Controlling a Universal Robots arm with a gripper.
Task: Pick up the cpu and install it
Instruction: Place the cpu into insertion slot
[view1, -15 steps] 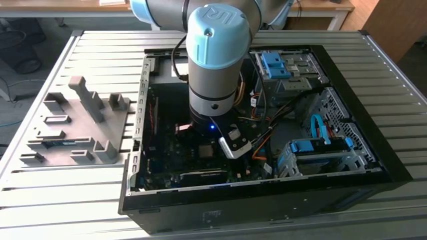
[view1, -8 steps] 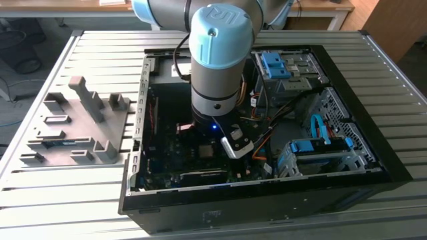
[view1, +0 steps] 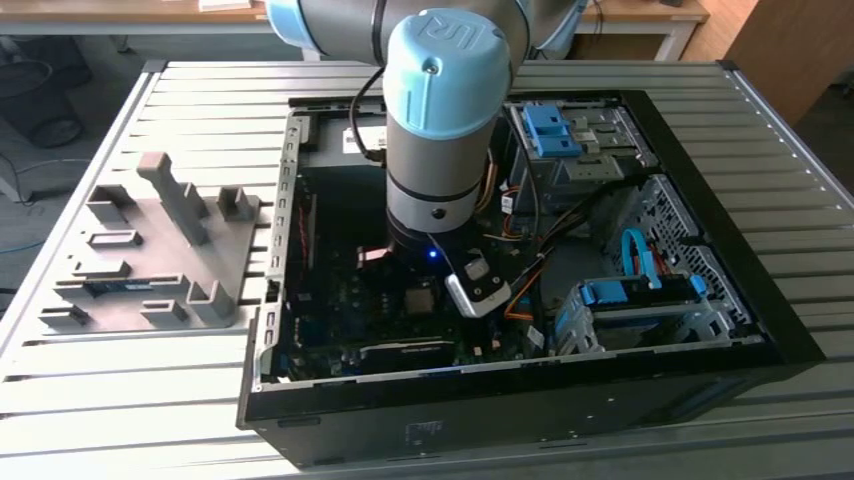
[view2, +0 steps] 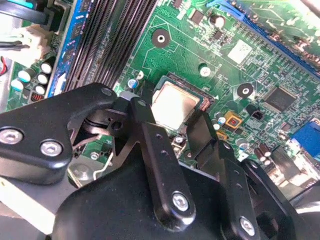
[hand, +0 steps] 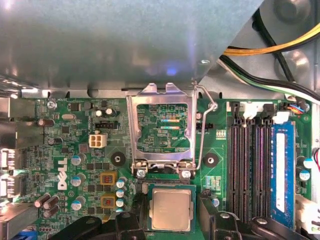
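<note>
Where everything rests: a slatted metal table (view1: 127, 415), with the open computer case (view1: 534, 412) lying on it.
Computer case: black, its open side facing up, with blue drive latches (view1: 547, 130) toward the far end.
Arm: the grey and light-blue arm (view1: 434, 130) reaches straight down into the middle of the case.
Fixture tray: a grey moulded tray (view1: 174, 272) with upright blocks sits on the table just beside the case, on the exterior view's left.
Motherboard: the green motherboard (hand: 70, 131) covers the floor of the case under the wrist. Yellow and black cables (hand: 280, 47) run past its far edge.
Memory slots: a row of long dark slots (hand: 250, 165) lies beside the socket, and a blue memory stick (hand: 281, 170) stands in the outermost one.
Socket frame: the silver hinged frame (hand: 160, 92) is swung open away from the socket, and board shows through its window.
Gripper: the black gripper (view2: 170, 114) hangs low over the socket. It is released, its jaws spread slightly wider than the chip. In both wrist views the fingers (view2: 150, 145) stand one at each side of the chip, just beside its edges and holding nothing up.
Cpu: the cpu (hand: 171, 209) lies flat in the socket on the motherboard, dull silver top up and uncovered. It sits directly between the two fingers, near the frame's hinge.
</note>
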